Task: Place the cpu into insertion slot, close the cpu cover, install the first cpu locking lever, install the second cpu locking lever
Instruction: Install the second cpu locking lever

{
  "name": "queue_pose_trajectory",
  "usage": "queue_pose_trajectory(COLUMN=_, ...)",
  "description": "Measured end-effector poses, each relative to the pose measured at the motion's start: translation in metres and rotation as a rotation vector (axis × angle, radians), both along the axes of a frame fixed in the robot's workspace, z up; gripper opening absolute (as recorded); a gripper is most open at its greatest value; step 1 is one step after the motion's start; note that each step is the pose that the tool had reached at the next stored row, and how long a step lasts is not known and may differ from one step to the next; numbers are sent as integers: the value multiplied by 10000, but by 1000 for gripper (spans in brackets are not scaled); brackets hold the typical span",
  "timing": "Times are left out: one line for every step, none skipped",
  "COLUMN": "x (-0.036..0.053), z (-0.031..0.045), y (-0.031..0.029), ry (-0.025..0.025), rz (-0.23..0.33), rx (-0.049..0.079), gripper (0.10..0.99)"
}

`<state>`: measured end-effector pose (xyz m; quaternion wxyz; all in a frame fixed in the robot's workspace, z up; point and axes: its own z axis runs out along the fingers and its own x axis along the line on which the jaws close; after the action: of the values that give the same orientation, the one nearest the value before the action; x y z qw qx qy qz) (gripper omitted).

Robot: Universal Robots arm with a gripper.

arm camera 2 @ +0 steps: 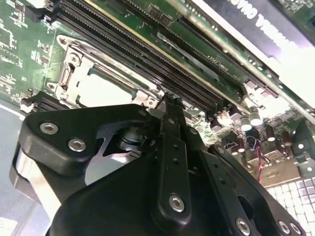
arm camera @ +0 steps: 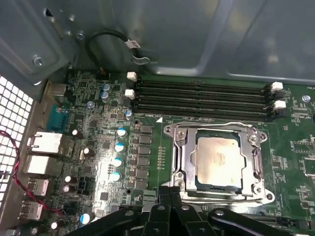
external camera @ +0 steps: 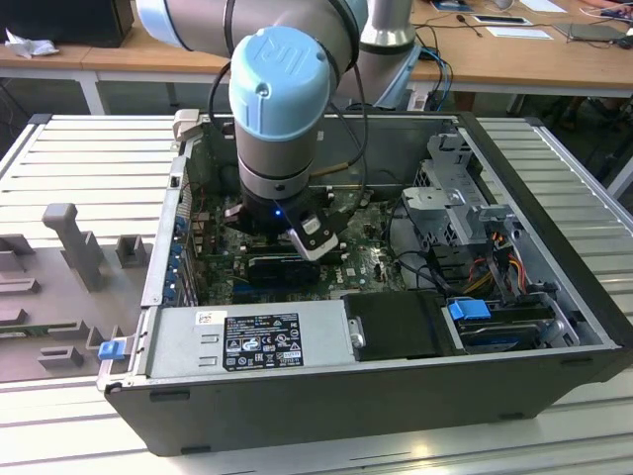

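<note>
Reaching down into open computer case point(external camera: 554, 336), arm holds gripper point(external camera: 315, 236) low over green motherboard point(arm camera: 106, 147). In first wrist view, fingertips pressed together, nothing between them, at 6 o'clock edge of cpu cover point(arm camera: 183, 147). Cover lies flat, closed over insertion slot point(arm camera: 204, 186). cpu point(arm camera: 218, 156) seated inside, silver top showing through cut-out. Memory slots point(arm camera: 202, 96) at 12 o'clock from socket. Second wrist view: cpu point(arm camera 2: 101, 91) just past closed fingers point(arm camera 2: 170, 125).
</note>
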<state>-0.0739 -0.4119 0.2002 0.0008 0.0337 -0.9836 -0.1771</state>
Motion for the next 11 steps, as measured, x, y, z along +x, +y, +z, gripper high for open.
queue_pose_trajectory(x=0, z=-27, y=0, ry=0, rz=1, rx=57, gripper=106)
queue_pose_trajectory(x=0, z=-43, y=0, ry=0, rz=1, rx=121, gripper=106)
queue_pose_trajectory(x=-1, z=-58, y=0, ry=1, rz=0, rx=167, gripper=106)
queue_pose_trajectory(x=-1, z=-67, y=0, ry=0, rz=1, rx=192, gripper=106)
queue_pose_trajectory(x=-2, z=-79, y=0, ry=-1, rz=0, rx=232, gripper=106)
queue_pose_trajectory(x=-3, z=-87, y=0, ry=1, rz=0, rx=270, gripper=106)
queue_pose_trajectory(x=-5, z=-94, y=0, ry=-1, rz=1, rx=300, gripper=106)
queue_pose_trajectory(x=-18, z=-101, y=0, ry=-1, rz=0, rx=347, gripper=106)
queue_pose_trajectory(x=-27, z=-102, y=1, ry=-5, rz=1, rx=362, gripper=106)
queue_pose_trajectory(x=-28, z=-98, y=1, ry=-6, rz=1, rx=361, gripper=106)
queue_pose_trajectory(x=-30, z=-87, y=0, ry=-5, rz=2, rx=361, gripper=106)
